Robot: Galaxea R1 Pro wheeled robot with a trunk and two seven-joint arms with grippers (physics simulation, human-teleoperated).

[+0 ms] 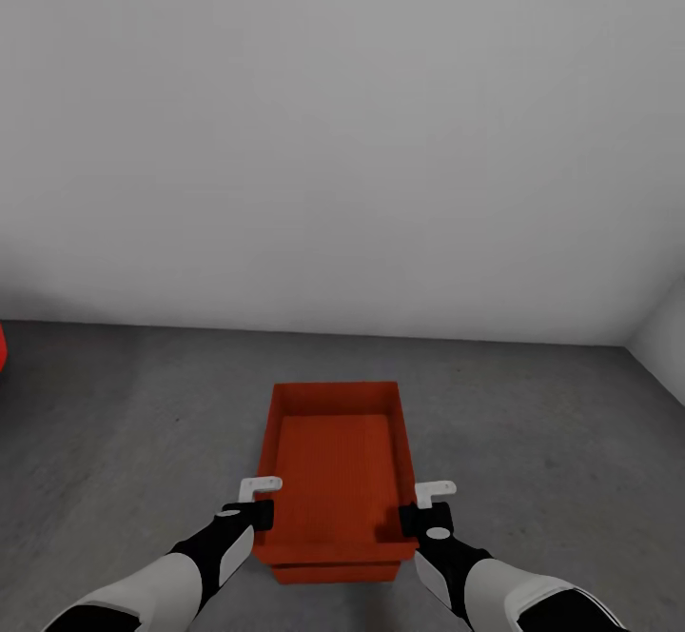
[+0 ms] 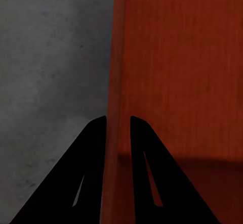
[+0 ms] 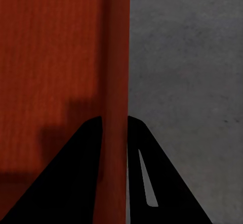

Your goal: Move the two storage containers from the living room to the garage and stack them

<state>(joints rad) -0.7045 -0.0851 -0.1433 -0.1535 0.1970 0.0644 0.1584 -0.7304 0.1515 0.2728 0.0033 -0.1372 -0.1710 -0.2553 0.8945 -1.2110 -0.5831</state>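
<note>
A red-orange storage container [image 1: 335,465] hangs level in front of me over the garage's dark grey floor [image 1: 552,442]. My left gripper [image 1: 261,516] is shut on its left wall and my right gripper [image 1: 411,519] is shut on its right wall. Directly under it, a second storage container [image 1: 333,572] peeks out at the near end; I cannot tell whether the two touch. In the left wrist view the left gripper [image 2: 118,120] pinches the thin red wall [image 2: 114,57]. The right wrist view has the right gripper [image 3: 115,119] closed on the other wall [image 3: 117,47].
A plain pale grey wall [image 1: 342,137] stands close ahead, meeting another wall at the right corner [image 1: 656,337]. A sliver of something red [image 1: 3,346] shows at the left edge. Concrete floor lies on both sides of the containers.
</note>
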